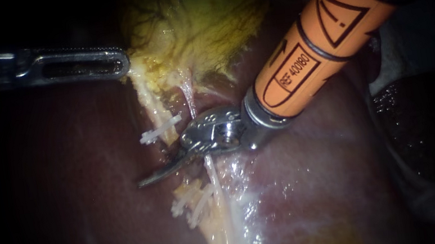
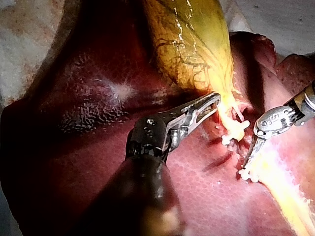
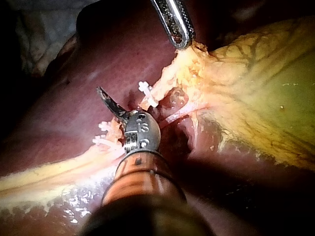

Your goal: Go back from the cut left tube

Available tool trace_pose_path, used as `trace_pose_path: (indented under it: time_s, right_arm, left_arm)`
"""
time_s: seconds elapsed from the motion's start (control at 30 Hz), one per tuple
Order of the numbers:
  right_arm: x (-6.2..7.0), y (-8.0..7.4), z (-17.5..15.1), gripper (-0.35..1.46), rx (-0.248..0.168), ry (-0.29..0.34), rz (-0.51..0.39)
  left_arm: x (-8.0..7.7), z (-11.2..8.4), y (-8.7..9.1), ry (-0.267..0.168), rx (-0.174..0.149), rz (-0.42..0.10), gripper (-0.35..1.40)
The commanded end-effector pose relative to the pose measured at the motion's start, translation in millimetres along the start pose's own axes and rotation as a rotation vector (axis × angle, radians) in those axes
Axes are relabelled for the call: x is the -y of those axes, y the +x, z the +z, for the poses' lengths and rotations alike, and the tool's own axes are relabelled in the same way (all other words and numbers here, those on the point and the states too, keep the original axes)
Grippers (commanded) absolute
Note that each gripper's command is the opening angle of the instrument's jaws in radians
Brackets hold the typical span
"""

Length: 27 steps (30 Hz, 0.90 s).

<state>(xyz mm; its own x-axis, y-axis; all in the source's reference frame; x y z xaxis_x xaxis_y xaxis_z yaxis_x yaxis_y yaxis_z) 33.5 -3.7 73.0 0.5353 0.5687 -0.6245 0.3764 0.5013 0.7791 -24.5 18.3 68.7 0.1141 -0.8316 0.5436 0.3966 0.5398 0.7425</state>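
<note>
Over to my right instrument: orange-sleeved shaft in from the upper right, and its two thin blades lie pressed together with nothing between them. They sit in the gap of the cut left tube, tip pointing out over the liver. My left instrument comes in level from the left, jaws clamped on the yellow fringe at the narrow end of the gallbladder.

Hard to see, now. The endoscope view sinks into dark all round, so the left instrument's shaft fades out, and a dark mass at far right cannot be made out. The right instrument's metal wrist covers the middle of the right tube, a thin pale strand that shows above the wrist and again below it. In the right wrist view the instrument's own shaft hides the tissue beneath it.

Surface: the liver is dark red and wet, with glare just right of the tubes. The left wrist view shows pale sheeting beyond the liver's edge.

Room to move: the cut tube's upper stump hangs from the gallbladder with an upper clip, white, across it; the lower stump carries the lower clips, a white cluster. The blades lie between them, clear of the upper clip; whether they touch the lower clips I cannot tell. Left of the tube the liver lies bare, and the two instruments are well apart.
</note>
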Motion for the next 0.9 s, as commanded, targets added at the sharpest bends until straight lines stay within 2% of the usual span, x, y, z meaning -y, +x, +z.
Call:
trace_pose_path:
  time_s: [0.03,0.1,0.17,0.2,0.27,0.3,0.4,0.57,0.67,0.7,0.73,0.9]
  right_arm:
    - [0.0,0.0,0.0,-0.35,0.001,0.001,0.001]
    - [0.0,0.0,-0.1,-0.35,-0.011,-0.01,0.0]
    - [0.0,0.1,0.0,0.31,-0.028,-0.039,0.0]
    - [0.1,0.1,0.0,0.58,-0.033,-0.048,0.001]
    - [0.2,0.1,0.0,0.96,-0.04,-0.064,0.001]
    - [0.3,0.1,0.0,1.08,-0.045,-0.076,0.002]
    - [0.5,0.1,0.2,1.25,-0.056,-0.099,0.005]
    - [1.0,0.0,0.2,1.31,-0.069,-0.126,0.008]
    - [1.7,-0.4,-0.1,1.4,-0.113,-0.22,0.017]
    - [2.2,-0.7,-0.3,1.42,-0.142,-0.297,-0.003]
    - [2.6,-0.9,-0.5,1.43,-0.153,-0.34,-0.024]
    - [5.7,-2.0,-2.5,1.45,-0.154,-0.476,-0.159]
  left_arm:
    - [0.0,0.0,0.0,0.0,0.0,0.0,-0.35]
    - [0.0,0.0,0.0,0.0,0.0,0.0,-0.35]
    - [0.0,0.0,0.0,0.0,0.0,0.0,-0.35]
    - [-0.1,0.0,0.0,0.0,0.0,0.0,-0.35]
    - [-0.1,0.0,0.0,0.0,0.0,0.0,-0.35]
    - [-0.1,0.0,0.0,0.0,0.0,0.0,-0.35]
    - [-0.2,0.0,0.1,0.0,0.0,0.0,-0.35]
    - [-0.2,0.0,0.1,0.0,0.0,0.001,-0.35]
    - [-0.3,0.0,0.2,0.0,0.0,0.001,-0.35]
    - [-0.3,0.0,0.2,0.0,0.0,0.001,-0.35]
    - [-0.3,0.0,0.2,0.001,0.0,0.001,-0.35]
    - [-0.6,-0.1,0.2,-0.004,0.002,0.002,-0.35]
